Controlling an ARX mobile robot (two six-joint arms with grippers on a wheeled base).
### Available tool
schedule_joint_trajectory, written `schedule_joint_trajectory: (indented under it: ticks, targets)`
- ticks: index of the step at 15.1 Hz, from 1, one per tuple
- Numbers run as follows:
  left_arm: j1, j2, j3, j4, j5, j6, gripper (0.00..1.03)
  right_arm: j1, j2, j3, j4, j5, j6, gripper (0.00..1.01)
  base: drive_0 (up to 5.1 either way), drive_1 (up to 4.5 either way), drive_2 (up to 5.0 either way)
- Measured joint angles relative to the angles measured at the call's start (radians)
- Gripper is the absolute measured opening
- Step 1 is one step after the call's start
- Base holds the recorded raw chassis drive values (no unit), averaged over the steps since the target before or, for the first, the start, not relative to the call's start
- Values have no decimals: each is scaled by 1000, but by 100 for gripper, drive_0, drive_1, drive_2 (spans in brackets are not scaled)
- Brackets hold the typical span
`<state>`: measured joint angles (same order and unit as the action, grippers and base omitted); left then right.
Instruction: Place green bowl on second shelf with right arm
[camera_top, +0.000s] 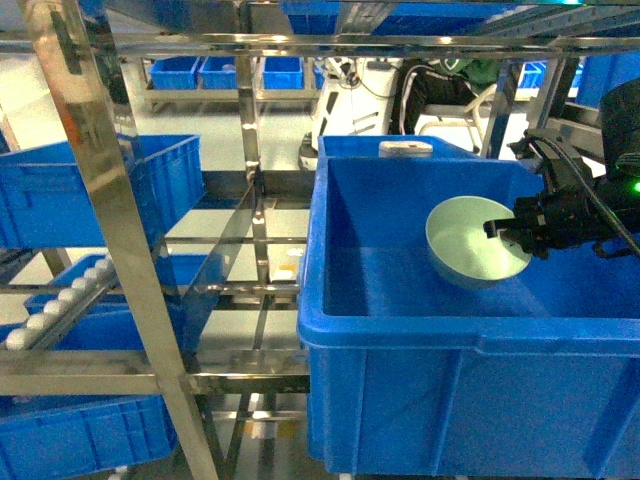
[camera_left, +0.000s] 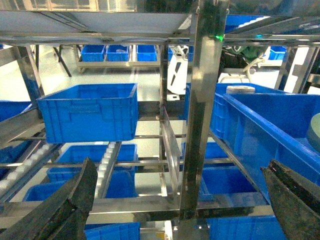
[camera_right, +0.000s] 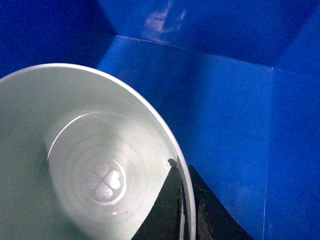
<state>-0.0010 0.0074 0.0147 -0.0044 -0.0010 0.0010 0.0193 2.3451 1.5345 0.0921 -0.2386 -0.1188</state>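
The pale green bowl (camera_top: 468, 245) hangs tilted inside the big blue crate (camera_top: 400, 325), its opening turned toward the head camera. My right gripper (camera_top: 505, 232) comes in from the right and is shut on the bowl's right rim. In the right wrist view the green bowl (camera_right: 90, 165) fills the left side, its rim pinched in the right gripper (camera_right: 181, 167), one finger inside and one outside. The crate stands on a tier of the steel rack, the second shelf (camera_top: 240, 378). My left gripper (camera_left: 180, 167) is open and holds nothing, facing the rack.
A slanted steel upright (camera_top: 130, 250) crosses the near left. Other blue crates (camera_top: 100, 185) sit on the rack's left side, beside white roller rails (camera_top: 60, 300). A white object (camera_top: 405, 148) rests at the big crate's far rim. A steel post (camera_left: 202, 100) stands close before the left gripper.
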Motion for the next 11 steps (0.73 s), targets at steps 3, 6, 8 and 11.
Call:
schedule_joint_trajectory:
  ticks: [3,6,8,11]
  targets:
    - [0,0,0,0,0,0,98,1,21,40,-19,-28,11,20,0,0,0]
    - [0,0,0,0,0,0,98,21,13,28,44,-32,22,59,0,0,0]
    - [0,0,0,0,0,0,98,35,-68,-84,131,-15,22,86,0,0,0]
    - [0,0,0,0,0,0,98,56,-239,-315,277,0,11,98,0,0,0]
